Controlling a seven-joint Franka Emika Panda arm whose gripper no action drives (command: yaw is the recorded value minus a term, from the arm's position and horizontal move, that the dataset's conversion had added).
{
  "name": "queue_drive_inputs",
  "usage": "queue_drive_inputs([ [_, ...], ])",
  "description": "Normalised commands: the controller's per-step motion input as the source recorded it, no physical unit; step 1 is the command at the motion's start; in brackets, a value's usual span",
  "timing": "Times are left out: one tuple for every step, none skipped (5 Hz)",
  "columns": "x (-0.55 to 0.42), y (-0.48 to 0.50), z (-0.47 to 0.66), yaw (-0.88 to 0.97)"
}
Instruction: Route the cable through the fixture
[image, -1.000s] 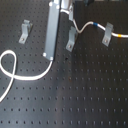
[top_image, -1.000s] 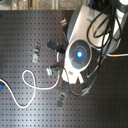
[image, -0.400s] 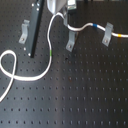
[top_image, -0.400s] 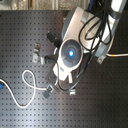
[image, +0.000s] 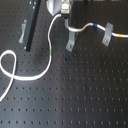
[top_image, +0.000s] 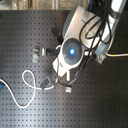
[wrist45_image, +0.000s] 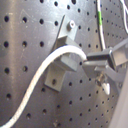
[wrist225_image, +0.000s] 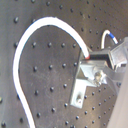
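Gripper (image: 65, 20) has descended and shifted sideways over last second, fingers clamped on cable (image: 48, 40). Cord arcs from jaws past middle clip (image: 71, 42) just below. Threading there looks imminent.

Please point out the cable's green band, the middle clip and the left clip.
Green band (image: 51, 52), first exterior view: the short green mark on the cable.
Middle clip (image: 71, 42), first exterior view: its upright tab.
Left clip (image: 22, 34), first exterior view: its upright tab.
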Motion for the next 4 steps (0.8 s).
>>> queue_drive_inputs([
  [0.017,-0.301,0.19,0.31],
  [-0.099,-0.213,0.17,0.29],
  [-0.285,-0.142,0.17,0.04],
  [-0.477,-0.017,0.16,-0.13],
])
